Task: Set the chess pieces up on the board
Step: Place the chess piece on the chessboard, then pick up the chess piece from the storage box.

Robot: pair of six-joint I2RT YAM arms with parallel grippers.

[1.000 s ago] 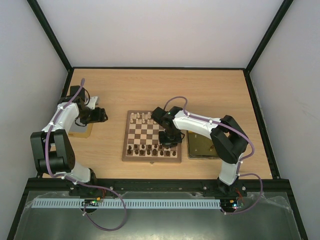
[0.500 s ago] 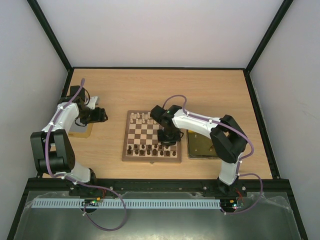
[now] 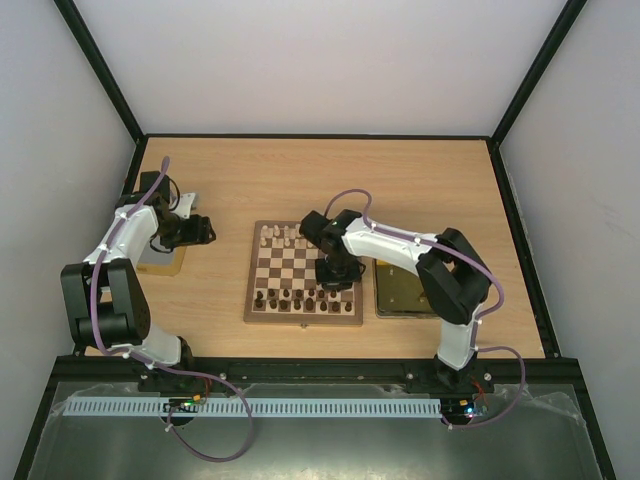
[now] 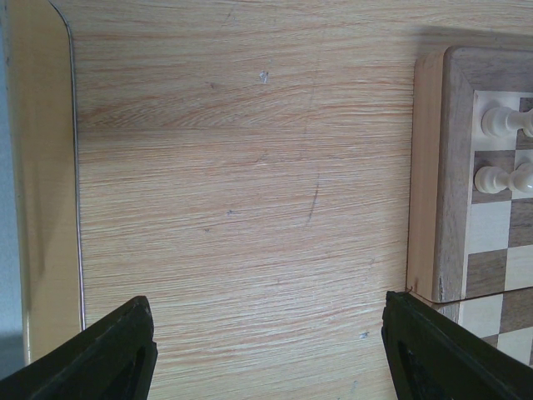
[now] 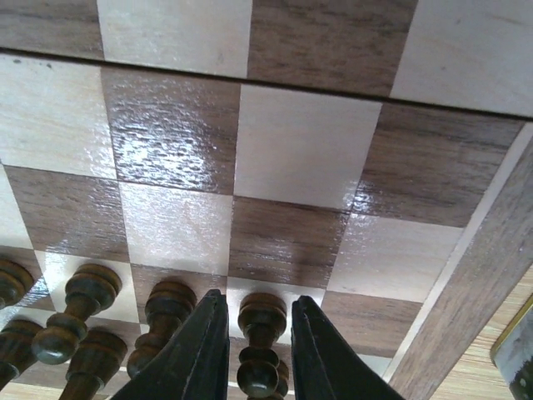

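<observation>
Fingers (image 4: 125, 350) of the left gripper (image 4: 266, 333) are standing spread wide over the table (image 4: 233, 167), hanging between the gold tray (image 4: 42, 183) and the left border of the board (image 4: 454, 150). Right gripper (image 5: 259, 302) is slightly open around a dark piece (image 5: 261, 325) in the near dark row, close to the board's right border, with other dark pieces (image 5: 83, 287) crowding just left of it.

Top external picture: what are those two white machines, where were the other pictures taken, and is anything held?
They are two robot arms bolted at the table's near edge, seen from above. The other pictures come from a camera on each wrist. A chessboard lies between them, dark chess pieces near, pale ones far, a gold tray on its right. The left claw hangs open over bare wood. The right claw is slightly open around one dark piece at the board's near rows, not yet holding it.
</observation>
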